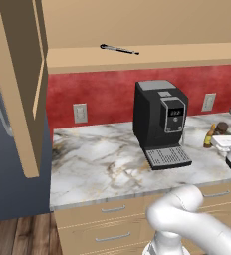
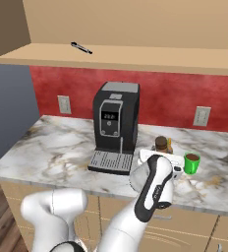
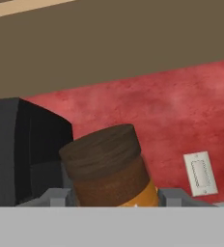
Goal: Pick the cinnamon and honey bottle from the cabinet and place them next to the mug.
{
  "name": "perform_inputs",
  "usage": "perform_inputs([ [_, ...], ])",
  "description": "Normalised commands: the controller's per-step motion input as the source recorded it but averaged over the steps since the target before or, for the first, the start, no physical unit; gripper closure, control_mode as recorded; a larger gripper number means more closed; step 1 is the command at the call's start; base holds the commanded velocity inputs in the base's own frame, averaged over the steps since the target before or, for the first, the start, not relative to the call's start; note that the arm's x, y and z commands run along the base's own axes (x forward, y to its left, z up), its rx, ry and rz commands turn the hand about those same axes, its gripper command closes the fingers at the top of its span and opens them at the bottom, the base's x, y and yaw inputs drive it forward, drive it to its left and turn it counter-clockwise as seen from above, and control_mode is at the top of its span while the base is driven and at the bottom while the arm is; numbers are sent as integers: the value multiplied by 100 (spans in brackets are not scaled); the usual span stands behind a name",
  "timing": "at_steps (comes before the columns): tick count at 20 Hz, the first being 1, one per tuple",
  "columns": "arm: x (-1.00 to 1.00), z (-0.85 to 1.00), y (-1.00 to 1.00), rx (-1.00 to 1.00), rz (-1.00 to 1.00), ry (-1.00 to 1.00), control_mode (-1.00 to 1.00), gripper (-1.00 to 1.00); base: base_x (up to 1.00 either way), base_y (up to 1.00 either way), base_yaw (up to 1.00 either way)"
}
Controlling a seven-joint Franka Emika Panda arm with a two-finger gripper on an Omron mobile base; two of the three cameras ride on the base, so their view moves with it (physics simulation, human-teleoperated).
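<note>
Cinnamon sits upright between my fingertips, my gripper clasped around it, low over the marble counter. Just behind it stands the honey bottle; the green mug is near, the coffee machine to my left.

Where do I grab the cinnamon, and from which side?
Grip the cinnamon on its straight body below the cap, coming in level from the counter's front. It stands upright, and the fingers of the gripper flank it. The honey bottle stands close behind, so don't push deeper.
</note>
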Motion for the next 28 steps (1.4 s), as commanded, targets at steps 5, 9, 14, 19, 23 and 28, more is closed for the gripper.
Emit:
perform_inputs([
  [5, 15, -35, -26, 0, 0, 0, -100, 100, 0, 0, 0],
  [9, 0, -38, -18, 0, 0, 2, -100, 100, 0, 0, 0],
  [14, 6, -18, -17, 0, 0, 0, -100, 100, 0, 0, 0],
  [19, 6, -3, -11, 0, 0, 0, -100, 100, 0, 0, 0],
  [23, 1, -21, 0, 0, 0, 12, -100, 100, 0, 0, 0],
  [28, 3, -35, 0, 0, 0, 9, -100, 100, 0, 0, 0],
])
